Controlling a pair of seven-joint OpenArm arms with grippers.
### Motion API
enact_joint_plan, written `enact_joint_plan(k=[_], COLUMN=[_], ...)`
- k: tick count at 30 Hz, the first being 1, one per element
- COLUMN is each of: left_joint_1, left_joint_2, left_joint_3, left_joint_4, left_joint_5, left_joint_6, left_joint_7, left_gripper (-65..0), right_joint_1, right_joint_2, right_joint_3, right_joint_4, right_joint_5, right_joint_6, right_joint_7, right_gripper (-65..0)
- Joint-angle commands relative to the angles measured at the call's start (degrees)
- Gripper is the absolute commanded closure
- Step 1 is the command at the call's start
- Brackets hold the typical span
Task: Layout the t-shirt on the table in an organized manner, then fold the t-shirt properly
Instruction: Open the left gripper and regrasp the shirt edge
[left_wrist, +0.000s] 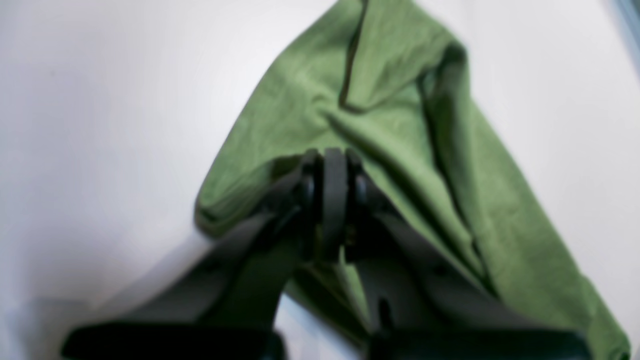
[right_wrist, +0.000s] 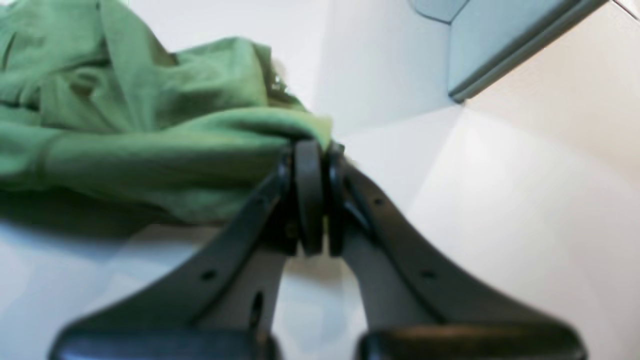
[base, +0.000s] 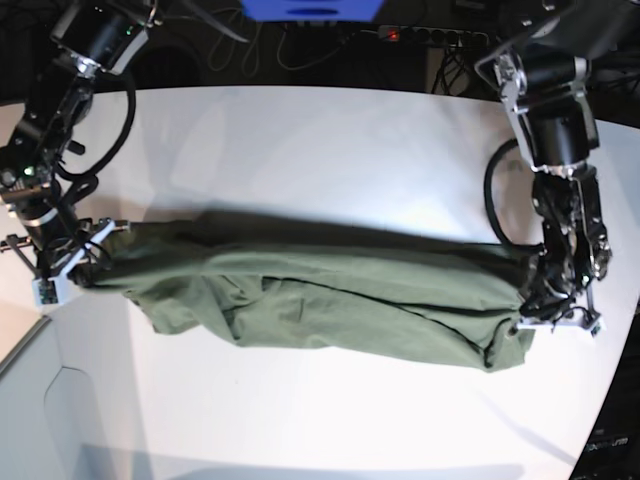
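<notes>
The olive-green t-shirt (base: 320, 290) hangs stretched in a wrinkled band across the white table (base: 300, 150), held at both ends. On the base view's right, my left gripper (base: 530, 290) is shut on one end of the cloth; in the left wrist view the left gripper (left_wrist: 334, 157) pinches a fold of the t-shirt (left_wrist: 400, 100). At the base view's left edge my right gripper (base: 88, 250) is shut on the other end. In the right wrist view the right gripper (right_wrist: 315, 150) clamps a corner of the t-shirt (right_wrist: 150, 125), which bunches off to the left.
The table's curved edge (base: 30, 345) lies just below my right gripper, with grey floor (right_wrist: 500, 30) beyond it. Cables and a power strip (base: 430, 35) lie behind the table's far edge. White tabletop (base: 320, 410) stretches in front of the shirt.
</notes>
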Motion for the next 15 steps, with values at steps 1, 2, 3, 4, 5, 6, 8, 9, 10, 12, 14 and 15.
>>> enact_joint_plan(k=[1, 2, 3, 4, 5, 6, 8, 9, 10, 12, 14, 15], left_joint_1=[-2.56, -3.53, -4.32, -4.85, -5.38, -5.73, -6.78, -6.96, -6.87, -6.52, -6.43, -6.17], left_joint_2=[-0.59, -0.59, -0.59, -0.59, -0.59, -0.59, -0.68, -0.68, -0.68, -0.59, -0.50, -0.50], left_joint_3=[-0.09, -0.09, -0.01, -0.01, -0.01, -0.01, -0.01, -0.01, -0.01, -0.01, -0.01, -0.01], left_joint_4=[-0.75, -2.33, -3.74, -5.15, -6.73, -7.87, -9.89, -10.42, -10.42, -10.16, -10.16, -10.16], left_joint_5=[-0.03, -0.03, -0.03, -0.03, -0.03, -0.03, -0.03, -0.03, -0.03, -0.03, -0.03, -0.03], left_joint_6=[-0.19, -0.19, -0.19, -0.19, -0.10, -0.01, 0.16, 0.16, 0.07, -0.01, -0.10, -0.10], left_joint_7=[-1.21, -2.35, -3.67, -5.17, -6.75, -7.72, -8.68, -8.77, -8.86, -8.86, -8.77, -8.77], left_gripper=[0.0, 0.0, -0.1, -0.1, -0.2, -1.1, -5.6, -9.5, -13.5, -22.0, -28.4, -29.9], right_joint_1=[1.08, 1.17, 1.17, 1.17, 1.17, 1.17, 1.17, 1.17, 1.17, 1.17, 1.08, 1.08], right_joint_2=[0.65, 0.65, 0.65, 0.65, 0.65, 0.57, 0.48, 0.48, 0.48, 0.39, 0.30, 0.30], right_joint_3=[0.12, 0.12, 0.12, 0.12, 0.12, 0.12, 0.12, 0.12, 0.12, 0.12, 0.12, 0.12], right_joint_4=[0.86, 0.86, 0.86, 0.86, 0.86, 0.86, 0.86, 0.86, 0.86, 0.86, 0.86, 0.86], right_joint_5=[0.72, 0.72, 0.72, 0.72, 0.72, 0.72, 0.72, 0.72, 0.72, 0.72, 0.72, 0.81], right_joint_6=[0.34, 0.34, 0.34, 0.34, 0.34, 0.34, 0.34, 0.34, 0.34, 0.34, 0.34, 0.34], right_joint_7=[1.29, 1.29, 1.29, 1.37, 1.37, 1.37, 1.37, 1.37, 1.37, 1.37, 1.37, 1.37], right_gripper=[0.0, 0.0, 0.0, 0.0, 0.0, 0.0, 0.0, 0.0, 0.0, 0.0, 0.0, 0.0])
